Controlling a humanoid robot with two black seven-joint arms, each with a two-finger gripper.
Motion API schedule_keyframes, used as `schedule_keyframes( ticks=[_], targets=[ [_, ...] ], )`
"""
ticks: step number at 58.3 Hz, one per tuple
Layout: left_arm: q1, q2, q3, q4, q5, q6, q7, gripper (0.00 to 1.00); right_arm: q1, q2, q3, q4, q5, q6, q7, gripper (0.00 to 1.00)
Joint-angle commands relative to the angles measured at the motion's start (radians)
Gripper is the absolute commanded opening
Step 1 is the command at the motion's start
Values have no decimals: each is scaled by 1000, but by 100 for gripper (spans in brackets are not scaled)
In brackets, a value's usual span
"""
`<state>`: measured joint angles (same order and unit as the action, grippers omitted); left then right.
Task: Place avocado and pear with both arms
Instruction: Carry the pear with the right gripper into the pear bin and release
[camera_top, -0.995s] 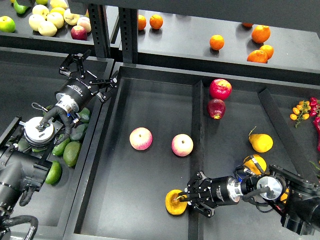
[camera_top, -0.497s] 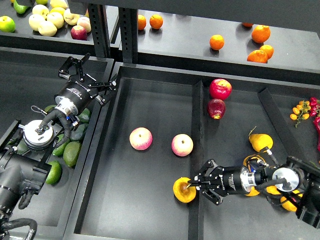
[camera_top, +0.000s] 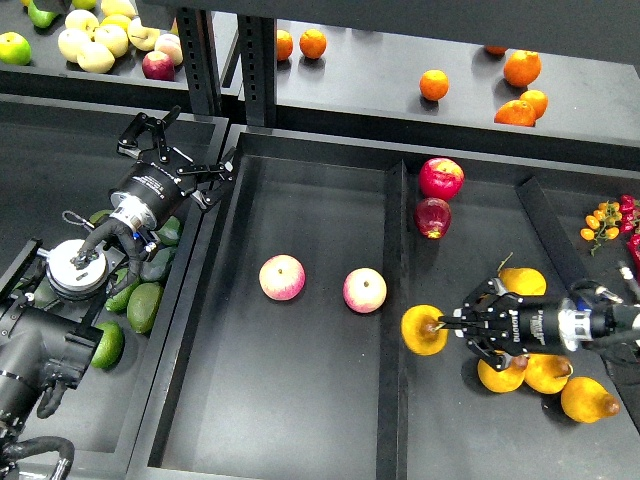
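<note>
The pear (camera_top: 423, 330), yellow-orange with a brown patch at its right end, hangs over the divider between the middle tray and the right compartment. My right gripper (camera_top: 447, 325) comes in from the right and is shut on the pear's right end. The bright green avocado (camera_top: 108, 345) lies in the left bin, partly behind my left arm. My left gripper (camera_top: 183, 147) is open and empty, above the far right corner of that bin, well away from the avocado.
Two pink-yellow apples (camera_top: 282, 277) (camera_top: 365, 290) lie in the middle tray (camera_top: 260, 400). Two red apples (camera_top: 441, 178) and several yellow pears (camera_top: 548, 372) are in the right compartment. Darker avocados (camera_top: 145, 305) lie along the right side of the left bin. Oranges (camera_top: 521, 68) sit on the back shelf.
My right gripper has carried the pear up and to the right, from the middle tray's front right corner to the divider. The left gripper has barely moved.
</note>
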<state>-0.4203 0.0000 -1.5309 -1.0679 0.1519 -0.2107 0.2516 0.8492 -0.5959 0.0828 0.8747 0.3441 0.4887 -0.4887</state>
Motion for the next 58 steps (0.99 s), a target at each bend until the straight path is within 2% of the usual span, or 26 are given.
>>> schedule_keyframes(
  ticks=[1,29,37,40,41,42,43,45,46,48,53,55,58],
  targets=[
    [0,0,0,0,0,1,0,100,-24,-24,-89,0,24,0,0,4],
    [0,0,0,-1,0,1,0,100,-147,13,-150,-69,10,0,0,5],
    [0,0,0,0,0,1,0,100,-150,27,-147,-82,10,0,0,9],
    [0,0,0,0,0,1,0,100,-153,28,-143,-82,9,0,0,16],
    [0,0,0,0,0,1,0,100,-153,30,-140,-82,9,0,0,21],
    [0,0,0,-1,0,1,0,100,-156,31,-134,-82,6,0,0,30],
    [1,0,0,0,0,1,0,100,-156,31,-132,-82,4,0,0,34],
    [1,0,0,0,0,1,1,100,-159,31,-120,-83,-5,0,0,57],
    [0,0,0,0,0,1,0,100,-157,31,-118,-83,-8,0,0,61],
    [1,0,0,0,0,1,1,100,-154,25,-95,-83,-26,0,0,74],
    [1,0,0,-1,0,1,1,100,-156,5,-26,-82,-56,0,0,94],
    [1,0,0,-3,0,1,1,100,-156,-7,-5,-77,-59,0,0,98],
    [1,0,0,-6,0,1,0,100,-150,-44,29,-68,-56,0,0,99]
  ],
)
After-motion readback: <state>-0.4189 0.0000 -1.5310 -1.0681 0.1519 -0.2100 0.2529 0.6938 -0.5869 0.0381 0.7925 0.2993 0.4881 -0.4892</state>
